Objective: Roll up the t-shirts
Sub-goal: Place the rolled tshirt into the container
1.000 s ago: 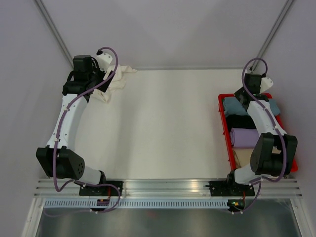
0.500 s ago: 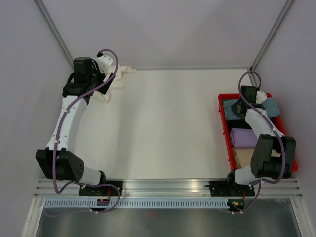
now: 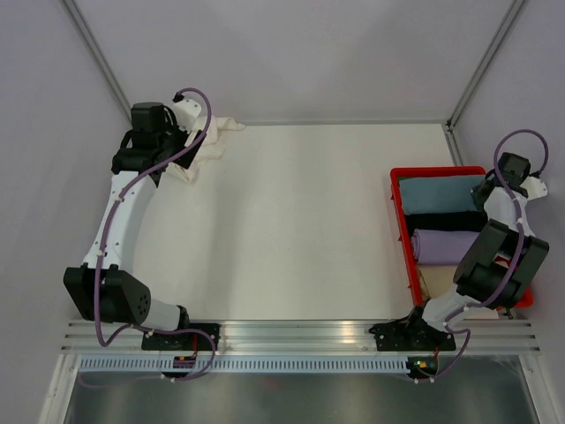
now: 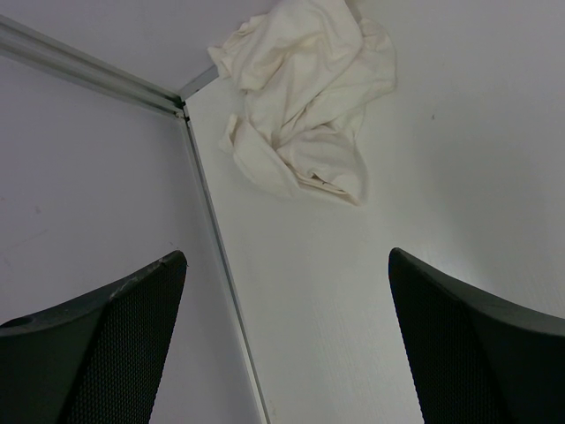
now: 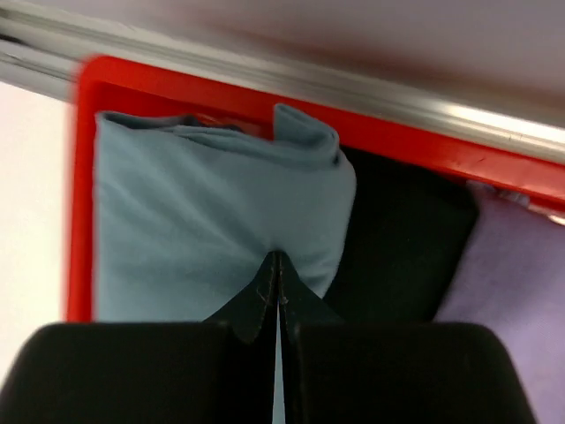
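Cream t-shirt [image 4: 300, 106], crumpled heap in table's [image 3: 300, 221] far-left corner, blue-grey t-shirt [image 3: 439, 190], neat bundle at crate's [image 3: 399, 221] far end

The left arm [image 3: 124, 212] stretches from its base at the near edge to the far left corner of the table [image 3: 309, 230], wrist tipped downward. The left gripper [image 4: 284, 265] has its jaws spread wide, with nothing between them. The right arm [image 3: 494, 256] reaches out along the table's right edge. The right gripper [image 5: 276, 278] has its fingers [image 5: 252, 309] pressed together, empty.
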`<action>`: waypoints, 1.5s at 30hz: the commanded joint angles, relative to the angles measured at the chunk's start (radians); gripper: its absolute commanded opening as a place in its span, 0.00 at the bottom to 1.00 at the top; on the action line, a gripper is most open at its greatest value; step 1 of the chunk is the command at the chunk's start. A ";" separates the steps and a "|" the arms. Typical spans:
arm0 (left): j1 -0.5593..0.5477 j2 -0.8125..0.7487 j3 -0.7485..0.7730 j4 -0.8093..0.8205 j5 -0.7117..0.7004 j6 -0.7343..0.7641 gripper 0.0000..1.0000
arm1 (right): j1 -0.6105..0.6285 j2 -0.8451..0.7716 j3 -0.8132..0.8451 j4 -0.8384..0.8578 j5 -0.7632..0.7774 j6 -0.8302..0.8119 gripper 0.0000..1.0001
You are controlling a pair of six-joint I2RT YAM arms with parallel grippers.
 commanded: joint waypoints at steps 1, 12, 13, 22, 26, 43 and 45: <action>-0.004 -0.024 0.005 0.026 -0.003 -0.019 1.00 | -0.006 0.098 -0.006 -0.059 0.012 0.056 0.00; -0.004 -0.024 0.010 0.026 -0.015 -0.006 1.00 | 0.009 -0.023 0.071 -0.045 0.072 -0.127 0.00; -0.004 -0.023 0.010 0.026 -0.012 -0.006 1.00 | 0.027 -0.040 0.082 -0.057 0.080 -0.150 0.00; -0.004 -0.027 0.022 0.026 -0.015 -0.038 1.00 | 0.394 -0.270 -0.182 -0.008 -0.017 -0.117 0.00; -0.004 -0.063 -0.033 0.026 -0.009 -0.059 1.00 | 0.435 -0.267 -0.296 0.007 -0.020 -0.091 0.00; -0.004 -0.414 -0.472 0.093 0.178 -0.306 1.00 | 0.435 -0.999 -0.447 -0.333 0.230 -0.020 0.98; -0.004 -0.458 -0.510 0.112 0.184 -0.319 1.00 | 0.435 -1.086 -0.478 -0.388 0.235 0.035 0.98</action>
